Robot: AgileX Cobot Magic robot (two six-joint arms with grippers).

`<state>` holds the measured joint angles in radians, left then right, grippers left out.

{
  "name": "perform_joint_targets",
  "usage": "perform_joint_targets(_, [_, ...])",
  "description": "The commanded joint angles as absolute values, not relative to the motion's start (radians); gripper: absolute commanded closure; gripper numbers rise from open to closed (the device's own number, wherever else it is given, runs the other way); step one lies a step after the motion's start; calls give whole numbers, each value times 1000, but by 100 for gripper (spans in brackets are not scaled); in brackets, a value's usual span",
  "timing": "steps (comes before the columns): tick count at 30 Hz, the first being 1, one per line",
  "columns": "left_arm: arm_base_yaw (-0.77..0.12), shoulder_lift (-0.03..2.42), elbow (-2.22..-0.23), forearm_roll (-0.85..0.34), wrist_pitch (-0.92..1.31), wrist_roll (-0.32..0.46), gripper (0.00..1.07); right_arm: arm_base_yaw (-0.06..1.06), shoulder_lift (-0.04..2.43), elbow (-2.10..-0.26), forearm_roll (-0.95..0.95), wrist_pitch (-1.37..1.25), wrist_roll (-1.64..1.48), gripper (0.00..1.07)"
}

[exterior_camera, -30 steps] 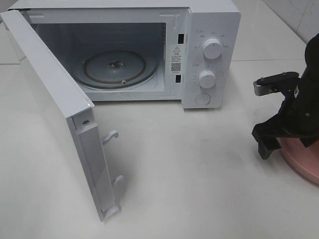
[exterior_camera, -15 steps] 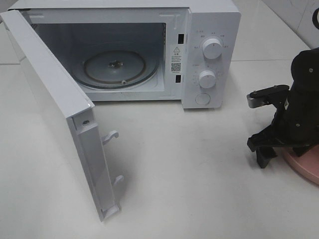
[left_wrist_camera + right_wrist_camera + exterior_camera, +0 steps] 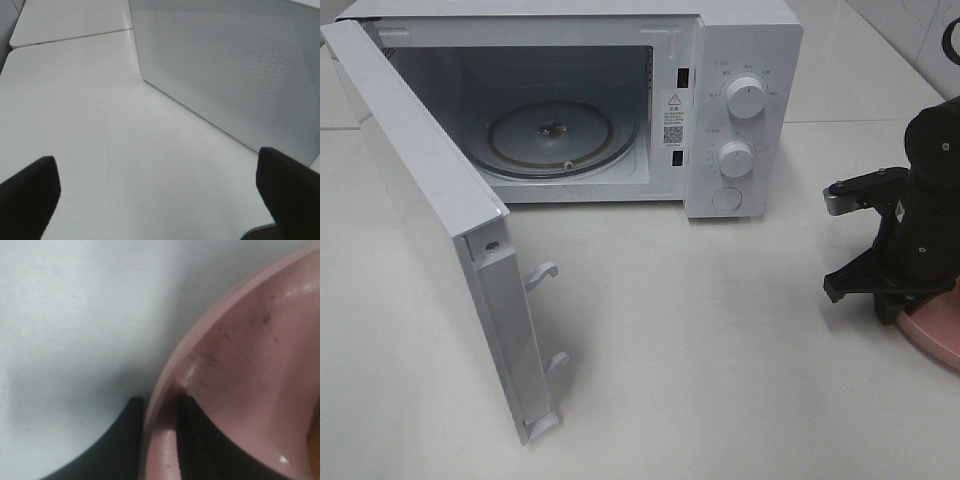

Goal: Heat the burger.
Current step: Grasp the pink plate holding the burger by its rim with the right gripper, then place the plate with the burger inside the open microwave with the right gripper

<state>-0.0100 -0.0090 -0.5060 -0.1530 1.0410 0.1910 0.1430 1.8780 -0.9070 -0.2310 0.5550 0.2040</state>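
While the right pincer (image 3: 159, 440) is clamped on the rim of the pink plate (image 3: 240, 365), one finger outside and one inside, the plate itself sits at the far right edge of the overhead view on the white counter (image 3: 720, 350), mostly covered by the arm. Honestly can't make out the burger properly: the only hint is a yellow-orange sliver (image 3: 317, 432) at the right edge of the right wrist view, over the plate, and I can't tell if that's it. Left pincer (image 3: 160, 200) is spread wide above bare counter, near the outer face of the microwave door (image 3: 235, 70). The microwave (image 3: 745, 50) sits at the top of the overhead view, door swung open toward the lower left, glass turntable (image 3: 560, 135) showing inside.
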Motion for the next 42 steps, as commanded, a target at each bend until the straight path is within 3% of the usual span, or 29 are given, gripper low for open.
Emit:
perform_joint_targets(1, [-15, -25, -503, -155, 1041, 188, 6, 141, 1886, -905, -244, 564, 226, 103])
perform_joint_targets(2, [-15, -25, -503, -155, 1041, 188, 6, 141, 1886, -905, -244, 568, 226, 107])
perform_joint_targets(14, [-15, -25, -503, -155, 1041, 188, 6, 147, 1875, -905, -256, 633, 264, 107])
perform_joint_targets(28, [-15, -25, -503, -155, 1041, 188, 6, 321, 1845, -904, -555, 803, 522, 107])
perform_joint_targets(42, [-15, -25, -503, -155, 1041, 188, 6, 412, 1777, -866, -647, 890, 582, 107])
